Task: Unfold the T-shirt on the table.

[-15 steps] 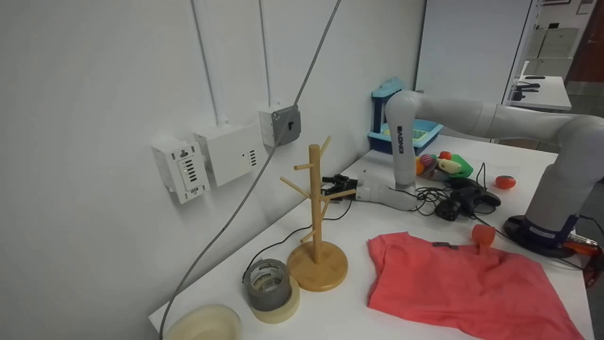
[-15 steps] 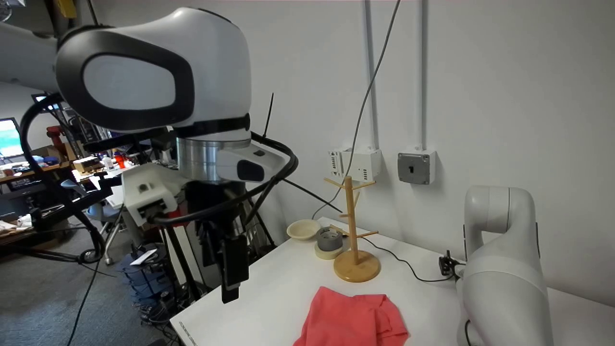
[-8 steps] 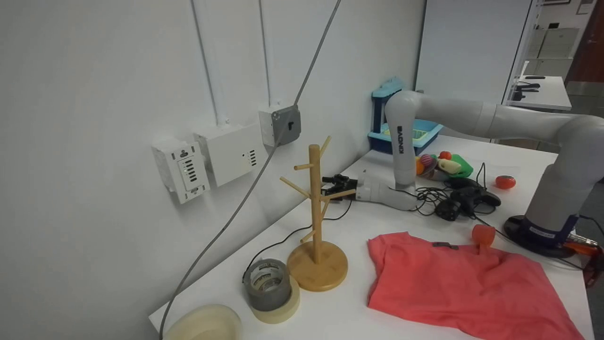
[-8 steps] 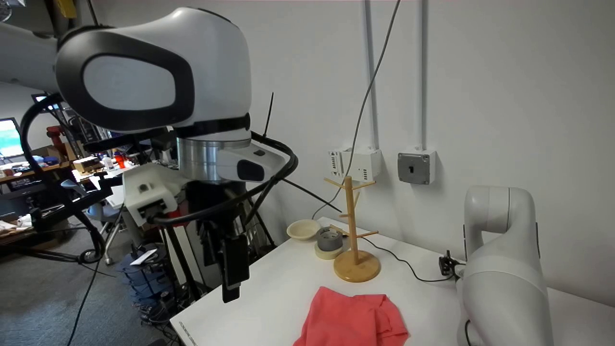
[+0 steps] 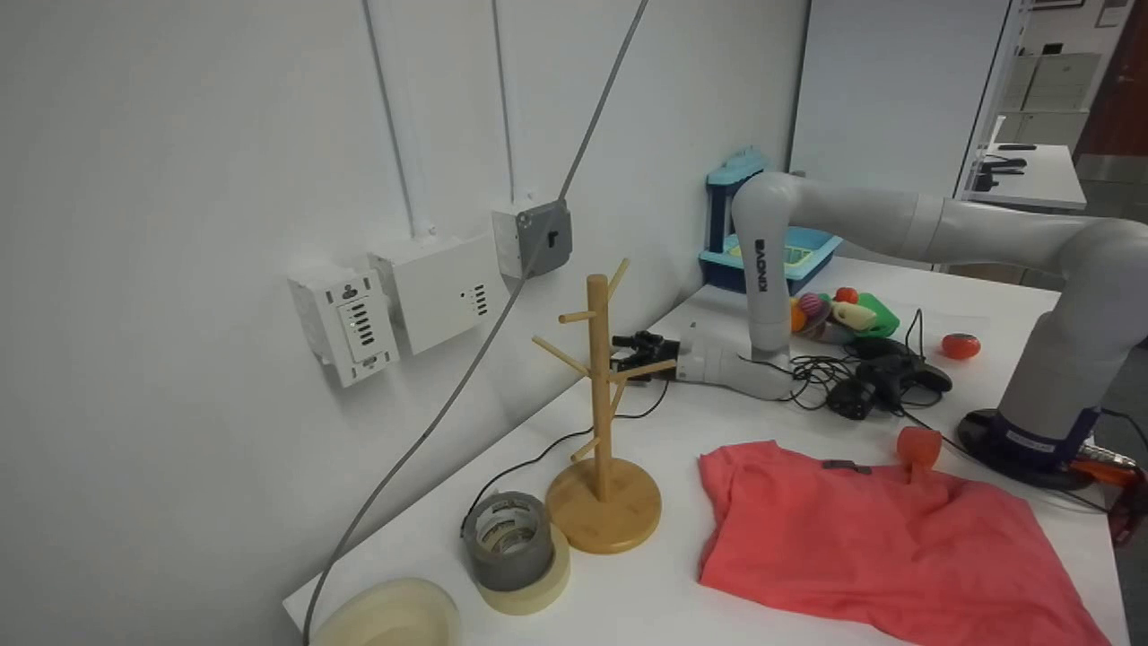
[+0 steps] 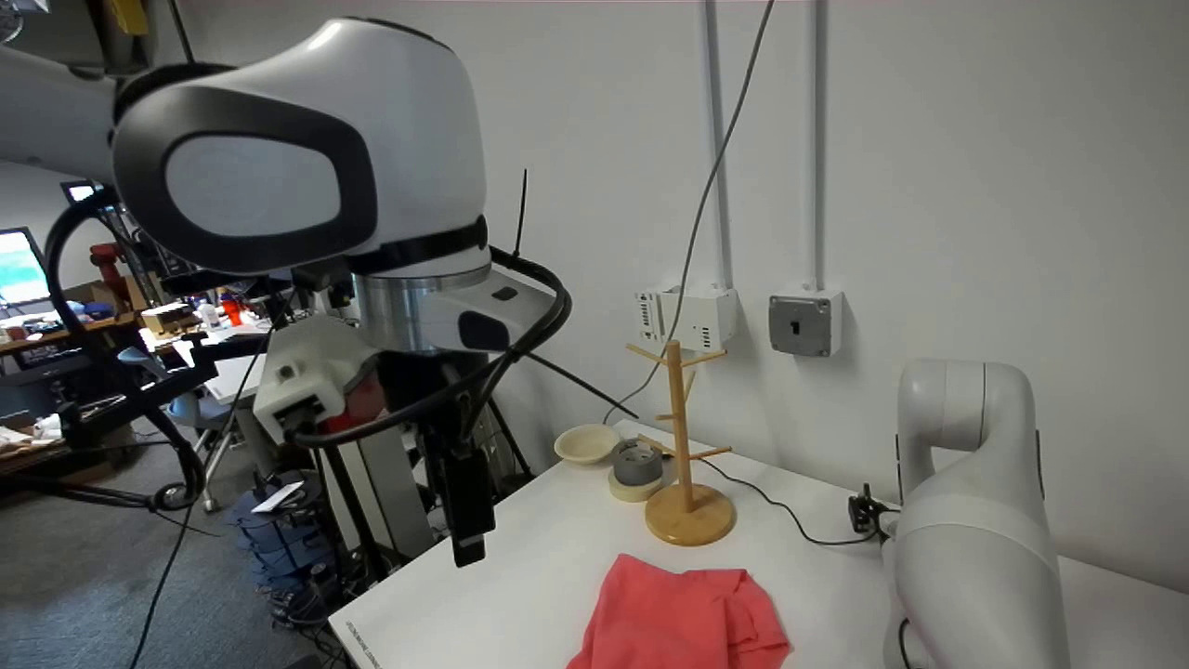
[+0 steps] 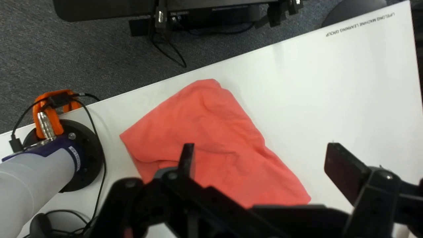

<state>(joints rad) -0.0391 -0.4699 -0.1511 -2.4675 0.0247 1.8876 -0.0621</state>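
- We see the T-shirt (image 7: 205, 122) mid-frame in the wrist view, coral-red, wrinkled, partly folded over.
- It lies on the white table (image 7: 337, 99).
- Lower frame: our gripper (image 7: 261, 157), its 2 jaws spread wide.

Gripper (image 7: 261, 153), black: in an exterior view, closer to the wooden stand (image 6: 689, 517) than a second ago, and slightly higher in that view. White wrist bracket (image 6: 316, 358) (cable (image 6: 372, 430) attached): shifted likewise toward the wooden stand. Robot arm (image 6: 427, 139): tilt slightly altered; movement in depth hard to judge.
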